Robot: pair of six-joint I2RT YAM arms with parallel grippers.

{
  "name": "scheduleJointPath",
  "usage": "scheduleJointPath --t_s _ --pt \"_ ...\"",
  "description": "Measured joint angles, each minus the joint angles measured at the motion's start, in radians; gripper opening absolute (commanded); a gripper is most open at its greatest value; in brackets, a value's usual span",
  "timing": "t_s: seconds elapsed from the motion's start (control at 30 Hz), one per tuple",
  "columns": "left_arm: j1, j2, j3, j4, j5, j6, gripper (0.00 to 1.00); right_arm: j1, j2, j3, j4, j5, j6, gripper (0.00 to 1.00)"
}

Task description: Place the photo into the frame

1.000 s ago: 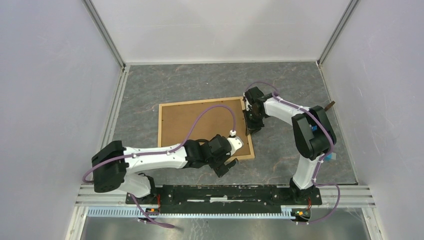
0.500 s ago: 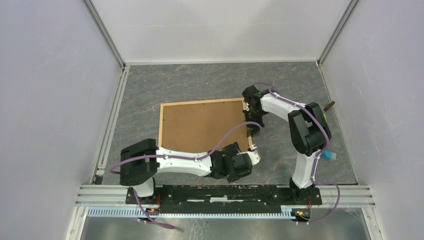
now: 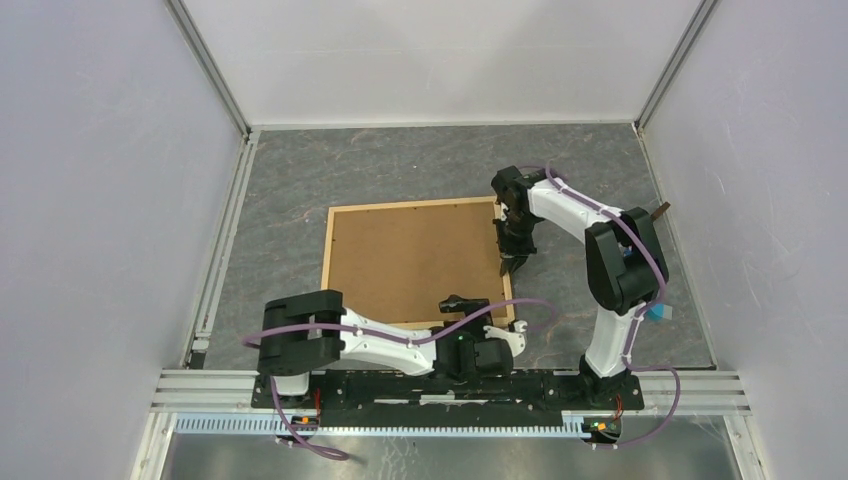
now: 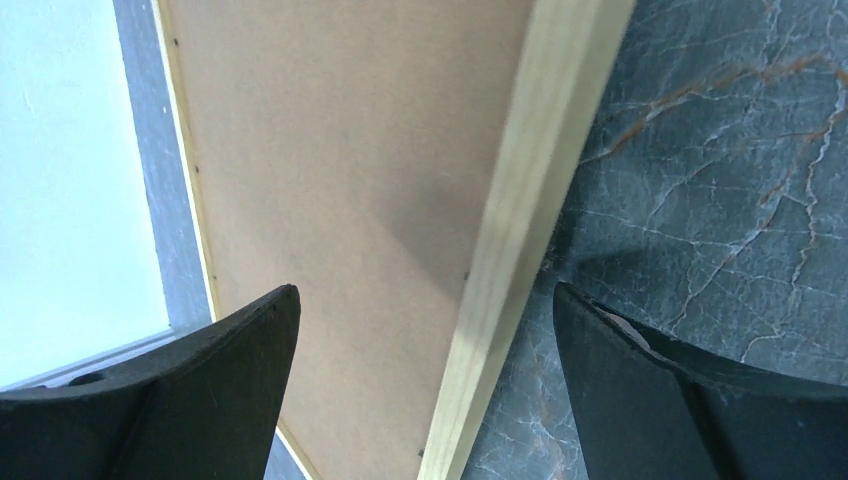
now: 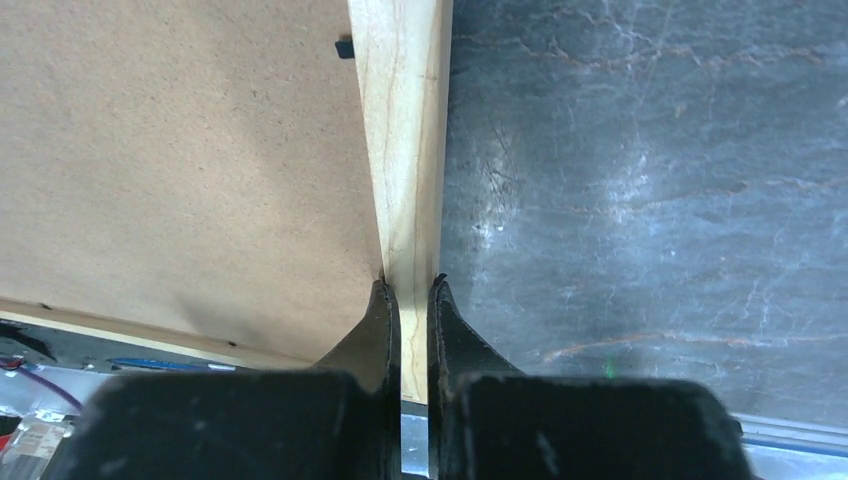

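Find the frame [image 3: 410, 205] flat in the middle of the surface [image 3: 300, 170], back upward, filled by the brown backing board [image 3: 415, 262]; no sighting of the photo. Follow the frame's right rail, running near to far: directly under the right pincer [image 5: 410, 285], pinched almost closed, tips down astride that rail, gripping it. Find the left pincer [image 4: 425, 295] spread to its widest and empty, astride a rail by the near right corner. Probably hinges on that right rail, closest to the right arm.
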Motion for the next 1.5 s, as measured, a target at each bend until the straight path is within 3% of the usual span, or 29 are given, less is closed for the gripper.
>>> scheduleJointPath --t_s 0.17,0.27,0.53,0.67,0.7,0.8,0.83,0.87,1.0,1.13,1.23,1.33,1.5 --pt "-0.005 0.051 -0.013 0.064 -0.066 0.066 0.92 -0.012 -0.049 0.016 -0.034 -0.011 0.014 0.00" --pt "-0.004 0.078 -0.022 0.115 -0.127 0.092 0.63 -0.014 -0.076 0.018 -0.049 -0.018 0.028 0.00" --pt "-0.003 0.090 -0.065 0.228 -0.280 0.209 0.17 -0.016 -0.142 0.018 -0.041 -0.024 0.064 0.00" --pt "0.013 -0.015 -0.071 0.224 -0.281 0.286 0.03 -0.031 -0.195 0.042 -0.034 -0.019 0.053 0.28" --pt "0.025 -0.057 -0.065 0.208 -0.263 0.290 0.02 -0.035 -0.213 0.057 -0.034 -0.025 0.042 0.39" --pt "0.082 -0.187 0.003 0.100 -0.203 0.283 0.02 -0.089 -0.317 0.134 0.022 -0.019 -0.026 0.89" --pt "0.103 -0.225 0.030 0.063 -0.183 0.272 0.02 -0.129 -0.360 0.170 0.053 0.006 -0.051 0.97" --pt "0.135 -0.272 0.072 0.006 -0.151 0.255 0.02 -0.171 -0.402 0.212 0.080 0.039 -0.075 0.98" --pt "0.342 -0.406 0.322 -0.185 0.028 0.174 0.02 -0.261 -0.578 0.360 0.204 0.181 -0.156 0.98" --pt "0.707 -0.447 0.620 -0.303 0.294 0.037 0.02 -0.238 -0.719 0.366 0.287 0.208 -0.187 0.98" --pt "0.978 -0.452 0.730 -0.323 0.469 -0.122 0.02 -0.237 -0.746 0.279 0.343 0.200 -0.187 0.98" --pt "1.219 -0.456 0.719 -0.281 0.691 -0.317 0.02 -0.237 -0.711 0.178 0.344 0.173 -0.184 0.98" --pt "1.530 -0.500 0.499 -0.127 0.931 -0.612 0.02 -0.237 -0.636 0.060 0.331 0.146 -0.184 0.98"
